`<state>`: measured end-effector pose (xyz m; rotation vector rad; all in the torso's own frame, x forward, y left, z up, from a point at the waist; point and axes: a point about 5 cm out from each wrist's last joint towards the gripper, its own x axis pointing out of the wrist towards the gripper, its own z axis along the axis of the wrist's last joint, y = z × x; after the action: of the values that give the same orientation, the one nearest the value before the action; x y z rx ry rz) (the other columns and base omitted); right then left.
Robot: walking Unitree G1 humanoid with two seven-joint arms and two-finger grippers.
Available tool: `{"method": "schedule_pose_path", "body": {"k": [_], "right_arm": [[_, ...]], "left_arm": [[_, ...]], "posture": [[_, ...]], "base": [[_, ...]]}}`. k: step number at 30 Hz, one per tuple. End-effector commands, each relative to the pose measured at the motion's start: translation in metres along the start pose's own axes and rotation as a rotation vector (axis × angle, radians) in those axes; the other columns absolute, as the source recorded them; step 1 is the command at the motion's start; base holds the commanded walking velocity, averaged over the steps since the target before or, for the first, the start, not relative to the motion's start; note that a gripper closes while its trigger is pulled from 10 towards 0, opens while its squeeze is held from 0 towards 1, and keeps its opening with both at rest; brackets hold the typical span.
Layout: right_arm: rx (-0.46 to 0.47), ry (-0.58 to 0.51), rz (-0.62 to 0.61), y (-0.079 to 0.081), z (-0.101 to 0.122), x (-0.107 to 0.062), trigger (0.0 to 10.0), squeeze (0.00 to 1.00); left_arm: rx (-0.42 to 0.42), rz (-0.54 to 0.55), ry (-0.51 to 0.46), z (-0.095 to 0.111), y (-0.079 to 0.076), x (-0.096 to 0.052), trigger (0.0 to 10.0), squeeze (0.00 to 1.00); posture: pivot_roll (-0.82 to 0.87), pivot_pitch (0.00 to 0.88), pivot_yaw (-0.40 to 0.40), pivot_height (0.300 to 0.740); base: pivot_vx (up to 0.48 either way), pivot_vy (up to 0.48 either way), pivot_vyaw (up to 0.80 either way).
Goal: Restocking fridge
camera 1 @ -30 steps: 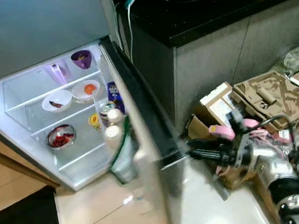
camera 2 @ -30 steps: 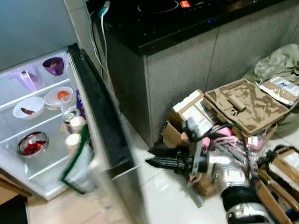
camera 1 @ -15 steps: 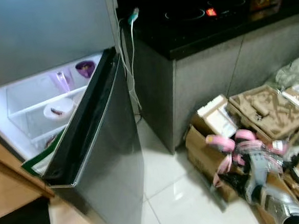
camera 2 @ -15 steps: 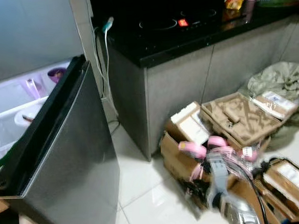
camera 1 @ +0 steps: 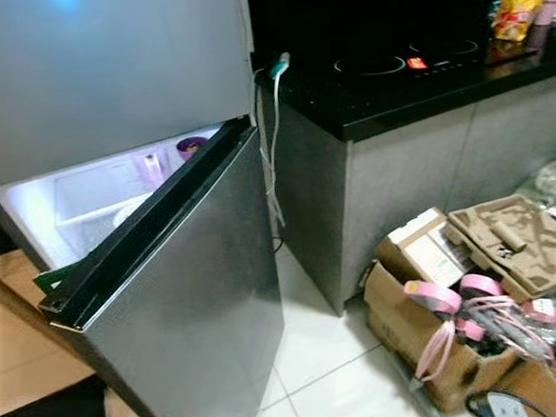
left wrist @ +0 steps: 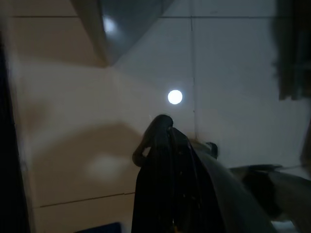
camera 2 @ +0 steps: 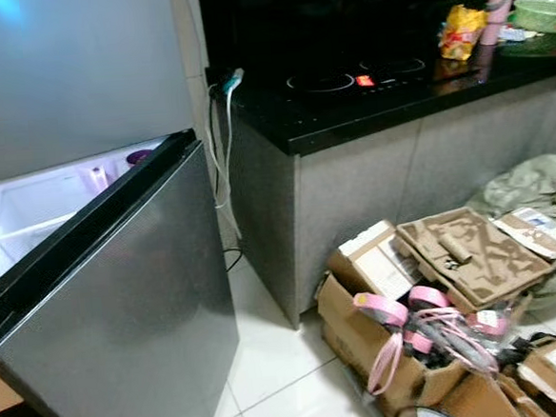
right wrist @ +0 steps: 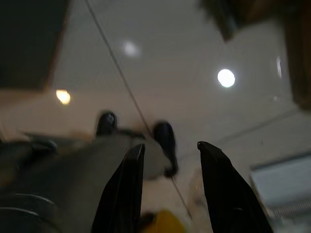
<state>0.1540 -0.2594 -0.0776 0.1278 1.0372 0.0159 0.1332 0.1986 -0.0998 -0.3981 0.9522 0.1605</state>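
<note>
Left end effector point(left wrist: 163, 127) (fingers together) above tiled floor point(left wrist: 233, 63).

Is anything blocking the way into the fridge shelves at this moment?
Yes. The fridge door is swung most of the way shut across the lit fridge compartment, leaving a narrow gap. The right gripper hangs open over the floor tiles, holding nothing; the left gripper also points at the floor.

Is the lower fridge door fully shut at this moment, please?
No, the lower fridge door stands ajar, with the lit shelves showing through the gap.
</note>
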Motion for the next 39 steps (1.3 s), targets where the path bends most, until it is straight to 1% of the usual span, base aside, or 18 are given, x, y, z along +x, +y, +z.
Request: {"method": "schedule_pose_path", "body": {"k": [1, 6, 8, 14, 18, 25, 39], "right_arm": [[-0.017, -0.004, -0.005, 0.002, 0.004, 0.001, 10.0, 0.0], [-0.024, -0.01, -0.014, 0.003, 0.007, 0.002, 10.0, 0.0], [-0.03, -0.015, -0.01, 0.007, 0.011, 0.004, 10.0, 0.0], [-0.036, -0.017, -0.005, 0.01, 0.012, 0.006, 10.0, 0.0], [-0.048, -0.004, 0.009, 0.016, 0.007, 0.007, 10.0, 0.0], [-0.048, 0.014, 0.012, 0.017, 0.0, 0.007, 10.0, 0.0], [-0.05, 0.013, 0.029, 0.02, 0.0, 0.008, 10.0, 0.0]], "left_arm": [[0.005, 0.002, 0.005, 0.001, -0.001, 0.001, 10.0, 0.0], [0.015, 0.004, 0.002, 0.002, -0.002, 0.001, 10.0, 0.0], [0.021, 0.002, 0.001, 0.002, -0.003, 0.001, 10.0, 0.0], [0.026, 0.002, 0.002, 0.002, -0.003, 0.001, 10.0, 0.0], [0.046, 0.002, 0.014, -0.001, -0.002, 0.001, 10.0, 0.0], [0.051, 0.0, 0.021, -0.003, -0.002, 0.0, 10.0, 0.0], [0.052, 0.002, 0.027, -0.004, -0.001, 0.0, 10.0, 0.0]], "posture": [[-0.12, 0.0, 0.011, 0.74], [-0.12, 0.0, 0.01, 0.74], [-0.12, 0.0, 0.012, 0.74], [-0.12, 0.0, 0.016, 0.74], [-0.12, 0.0, 0.016, 0.74], [-0.11, 0.0, 0.023, 0.74], [-0.11, 0.0, 0.022, 0.74]], "base": [[0.0, 0.0, 0.72], [0.0, 0.0, 0.72], [0.0, 0.0, 0.72], [0.0, 0.0, 0.72], [0.0, 0.0, 0.72], [0.0, 0.0, 0.72], [0.0, 0.0, 0.72]]}}
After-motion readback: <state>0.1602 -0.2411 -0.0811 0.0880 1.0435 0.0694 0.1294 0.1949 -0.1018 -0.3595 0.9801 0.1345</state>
